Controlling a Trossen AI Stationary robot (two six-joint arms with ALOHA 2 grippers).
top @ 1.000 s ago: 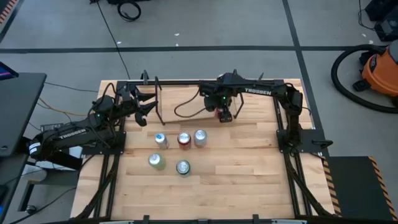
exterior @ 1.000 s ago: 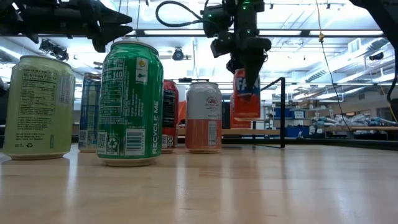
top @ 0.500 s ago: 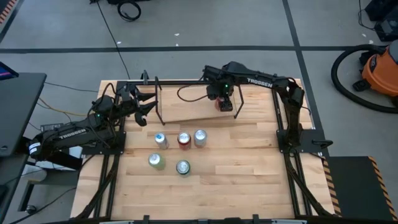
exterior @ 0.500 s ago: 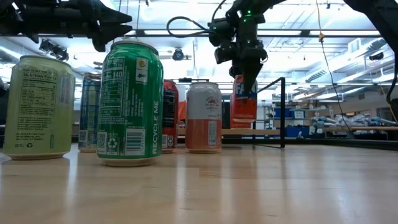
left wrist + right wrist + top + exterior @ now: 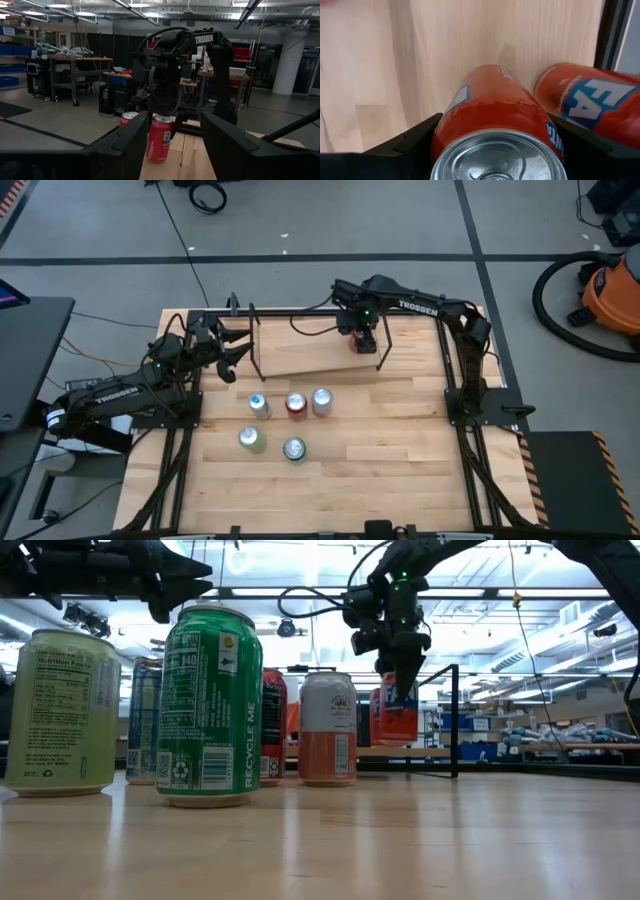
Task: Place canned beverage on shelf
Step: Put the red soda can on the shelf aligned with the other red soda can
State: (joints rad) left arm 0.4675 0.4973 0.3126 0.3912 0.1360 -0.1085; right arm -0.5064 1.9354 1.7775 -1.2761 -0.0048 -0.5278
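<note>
Off to the far left of the working claw, the left gripper (image 5: 232, 352) is hanging open. The right gripper (image 5: 362, 342) is clamping an orange can (image 5: 496, 130) over the shelf (image 5: 300, 360), a second orange can (image 5: 587, 107) standing just beside it.

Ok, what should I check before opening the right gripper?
1. Right gripper shut on can: ok.
2. Can above the shelf board: ok.
3. Can upright: ok.
4. Can's base resting on the shelf: cannot tell.
5. Can clear of the second can beside it: cannot tell.
6. Left gripper clear, at the table's left: ok.
</note>
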